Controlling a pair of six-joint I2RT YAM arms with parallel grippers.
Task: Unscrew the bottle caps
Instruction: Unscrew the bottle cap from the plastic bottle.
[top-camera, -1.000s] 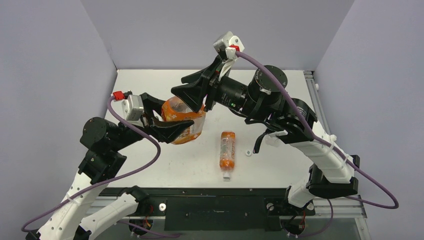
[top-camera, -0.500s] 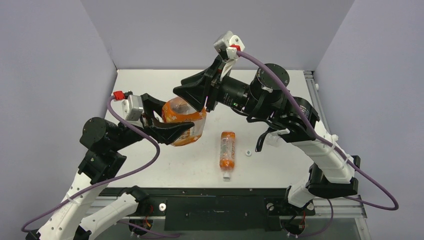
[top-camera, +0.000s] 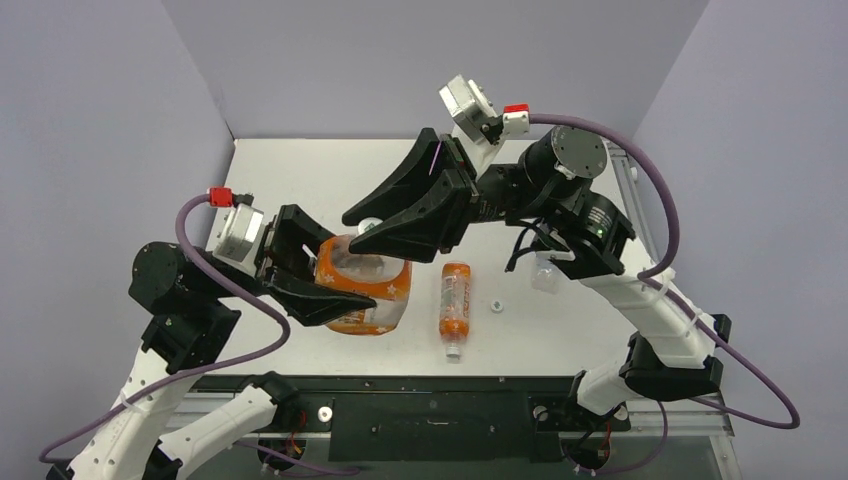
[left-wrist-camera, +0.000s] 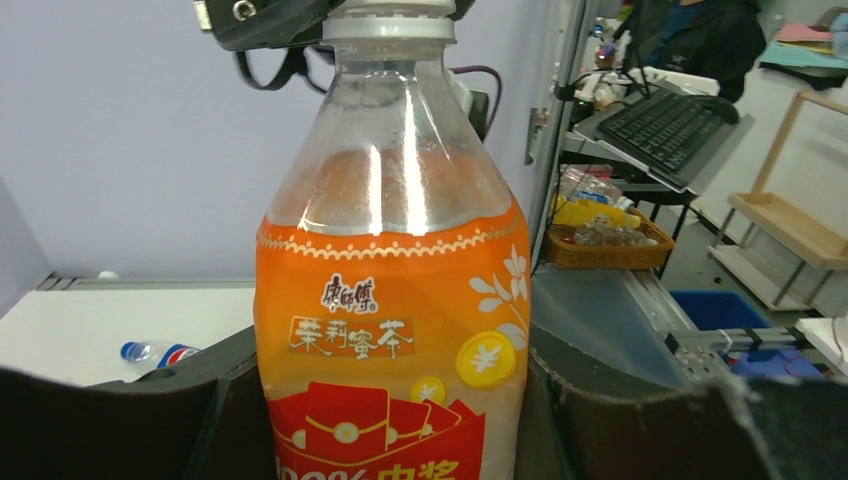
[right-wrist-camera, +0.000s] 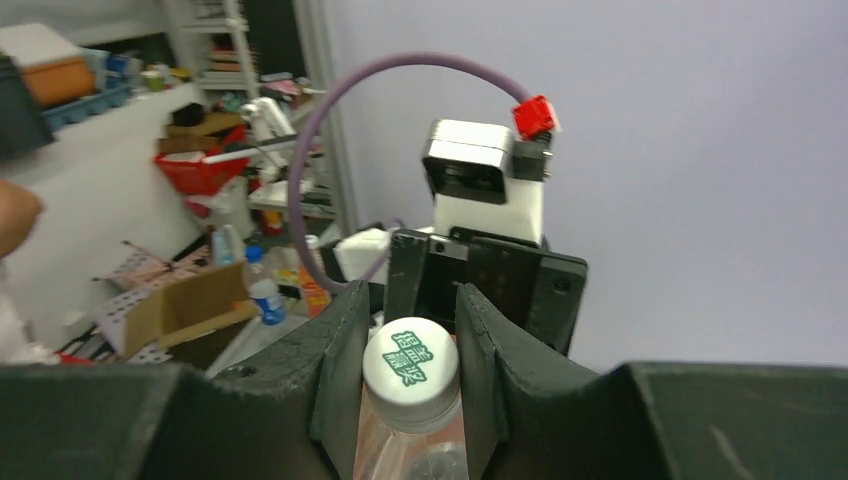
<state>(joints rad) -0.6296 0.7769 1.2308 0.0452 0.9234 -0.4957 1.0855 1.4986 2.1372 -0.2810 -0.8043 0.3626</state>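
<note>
My left gripper (top-camera: 350, 272) is shut on the wide squarish orange bottle (top-camera: 365, 292) and holds it upright above the table. In the left wrist view the bottle (left-wrist-camera: 390, 300) fills the space between the dark fingers (left-wrist-camera: 620, 420). Its white cap with a green mark (right-wrist-camera: 410, 366) sits between my right gripper's fingers (right-wrist-camera: 340, 380), which press on both sides of it. My right gripper (top-camera: 365, 232) reaches in from the right, above the bottle. The cap also shows at the top of the left wrist view (left-wrist-camera: 388, 25).
A slim orange bottle (top-camera: 455, 298) lies on the table to the right of the held bottle, white cap toward me. A small loose white cap (top-camera: 496, 305) lies beside it. A Pepsi bottle with a blue cap (left-wrist-camera: 160, 353) lies on the table, mostly hidden.
The held bottle has moved toward the near side and stands more upright. My right wrist has turned and its gripper followed the cap. The slim bottle and loose cap have not moved.
</note>
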